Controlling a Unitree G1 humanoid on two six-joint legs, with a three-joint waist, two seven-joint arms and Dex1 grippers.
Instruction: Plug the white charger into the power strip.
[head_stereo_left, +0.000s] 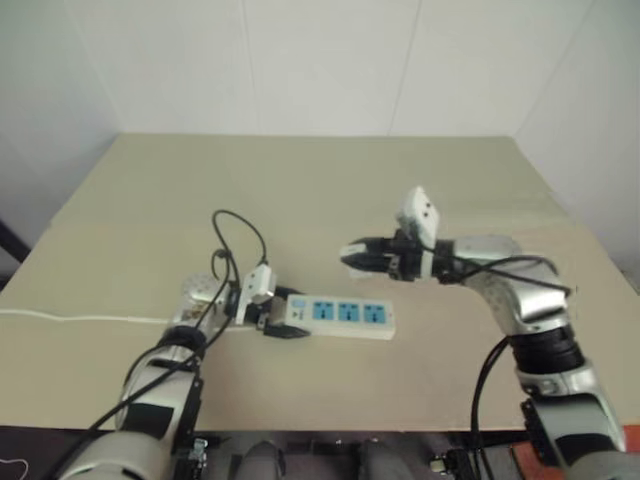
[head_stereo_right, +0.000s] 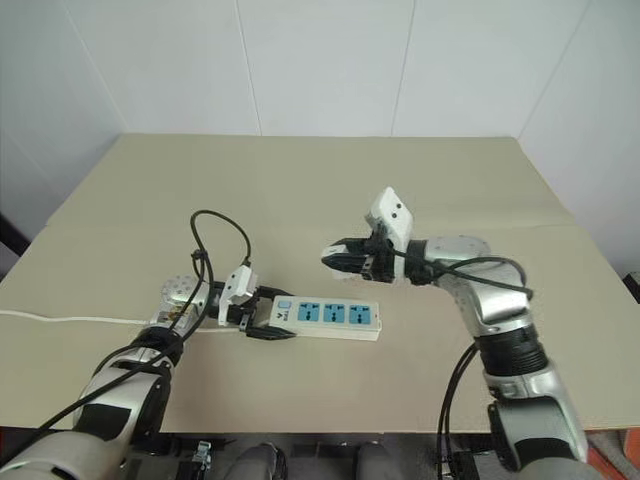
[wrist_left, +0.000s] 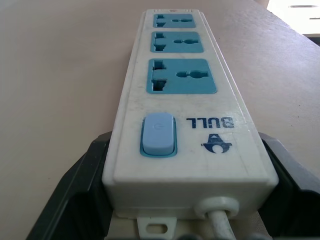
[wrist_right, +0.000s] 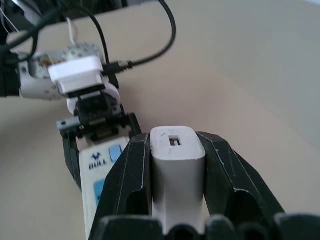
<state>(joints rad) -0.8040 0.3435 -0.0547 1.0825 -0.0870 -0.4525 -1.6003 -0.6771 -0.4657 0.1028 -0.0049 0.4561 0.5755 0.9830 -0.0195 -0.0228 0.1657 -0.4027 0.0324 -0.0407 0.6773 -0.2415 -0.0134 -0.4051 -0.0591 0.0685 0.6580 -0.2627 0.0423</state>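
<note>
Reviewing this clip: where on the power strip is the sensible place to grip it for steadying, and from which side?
Grip the power strip at its switch end, across its narrow width, coming in lengthwise from the cord side. That end has flat parallel side walls and leaves all three blue sockets free. The left claw sits shut there already, while the right claw holds the white charger above.

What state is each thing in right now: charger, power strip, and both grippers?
white charger: unplugged, held above the table.
power strip: flat on the table, all three sockets empty, switch end gripped.
left gripper: shut on the power strip's switch end.
right gripper: shut on the white charger, above the strip.
</note>
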